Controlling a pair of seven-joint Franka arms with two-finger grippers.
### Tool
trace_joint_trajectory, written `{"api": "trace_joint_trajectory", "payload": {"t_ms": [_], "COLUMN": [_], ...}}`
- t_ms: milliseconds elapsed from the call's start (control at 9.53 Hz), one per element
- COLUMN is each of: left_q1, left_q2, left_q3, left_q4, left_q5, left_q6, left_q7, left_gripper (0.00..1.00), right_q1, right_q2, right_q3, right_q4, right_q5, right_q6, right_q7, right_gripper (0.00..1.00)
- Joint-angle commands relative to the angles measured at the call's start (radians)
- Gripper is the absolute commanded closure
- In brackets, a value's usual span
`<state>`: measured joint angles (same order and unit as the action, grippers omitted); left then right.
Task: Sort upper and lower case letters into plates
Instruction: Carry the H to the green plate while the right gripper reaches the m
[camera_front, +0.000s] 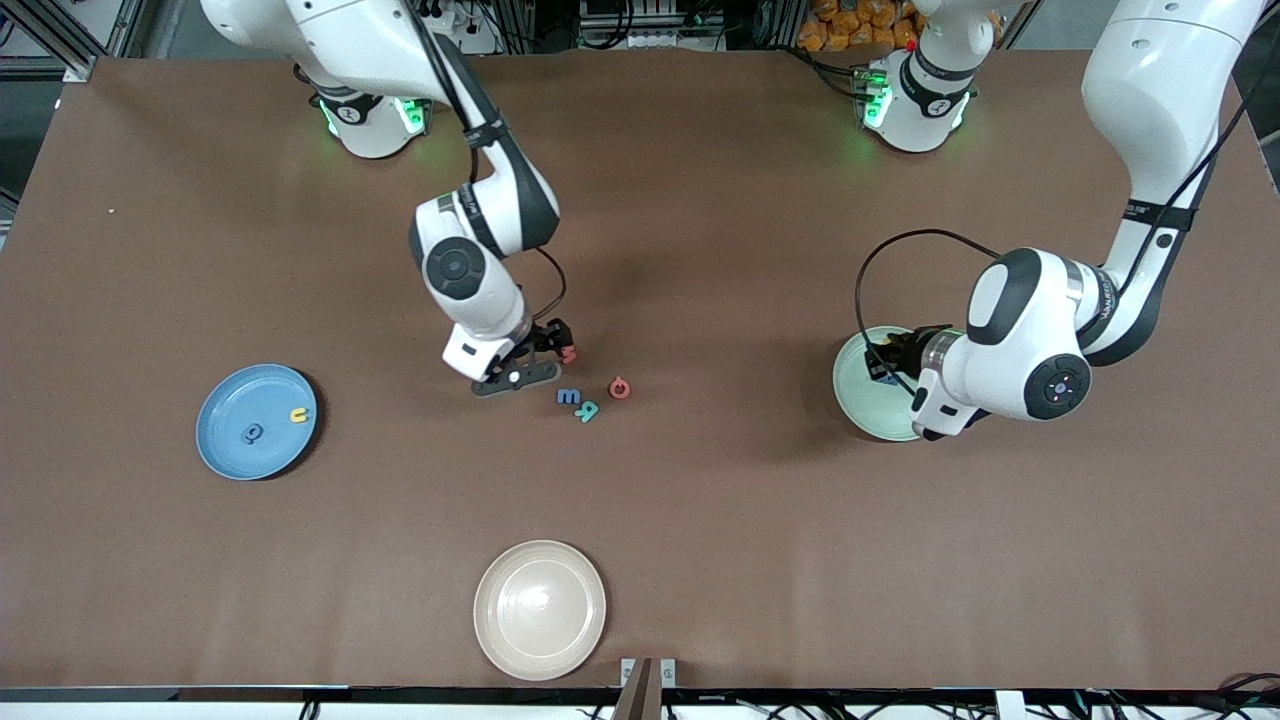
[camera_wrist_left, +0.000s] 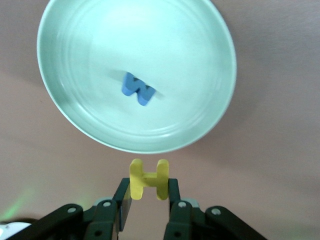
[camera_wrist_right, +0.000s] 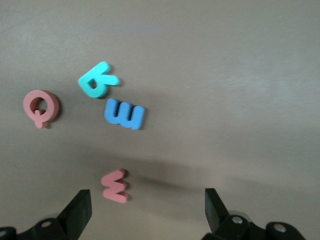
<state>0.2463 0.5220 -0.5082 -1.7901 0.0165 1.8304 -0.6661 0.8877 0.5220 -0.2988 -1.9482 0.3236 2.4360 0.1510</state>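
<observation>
My left gripper (camera_wrist_left: 148, 192) is shut on a yellow letter H (camera_wrist_left: 149, 178), over the table at the rim of the mint green plate (camera_wrist_left: 190, 60), which holds a blue W (camera_wrist_left: 137, 89). In the front view that gripper (camera_front: 882, 365) hangs over the mint plate (camera_front: 862, 402). My right gripper (camera_wrist_right: 147, 200) is open and low over the table's middle, with a small pink letter (camera_wrist_right: 115, 186) on the table below and ahead of its fingers. Close by lie a blue m (camera_wrist_right: 124, 114), a teal letter (camera_wrist_right: 96, 81) and a pink Q (camera_wrist_right: 40, 106). The sky blue plate (camera_front: 232, 452) holds a yellow letter (camera_front: 298, 415) and a dark blue one (camera_front: 252, 433).
A cream-beige plate (camera_front: 540, 610) sits near the table's front edge, nearer the front camera than the loose letters. The brown table (camera_front: 700, 520) runs wide between the plates.
</observation>
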Motion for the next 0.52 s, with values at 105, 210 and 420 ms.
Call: {"api": "trace_joint_trajectory", "payload": {"t_ms": [105,210,420], "left_q1": [0.049,0.072,0.088], "left_q2": [-0.086,-0.082,-0.048], "left_q3": [-0.021,-0.021,-0.018], "left_q4": [-0.167,-0.178,-0.183], "left_q5": [0.052,0.051,0.098], "left_q6": [0.174,0.229,0.317], "left_q7": [0.093,0.173,0.246], "left_gripper": [0.65,0.65,0.65], "right_q1": [0.040,0.053,0.060], "right_q2": [0.084,0.105,0.110], "right_q3": [-0.013,-0.013,-0.011], "right_q4": [0.031,0.040,0.041], "right_q5": [0.005,0.005,0.015], "right_q6": [0.038,0.038,0.035], "right_q7": [0.022,0.031,0.041], "right_gripper": [0.00,0.00,0.00]}}
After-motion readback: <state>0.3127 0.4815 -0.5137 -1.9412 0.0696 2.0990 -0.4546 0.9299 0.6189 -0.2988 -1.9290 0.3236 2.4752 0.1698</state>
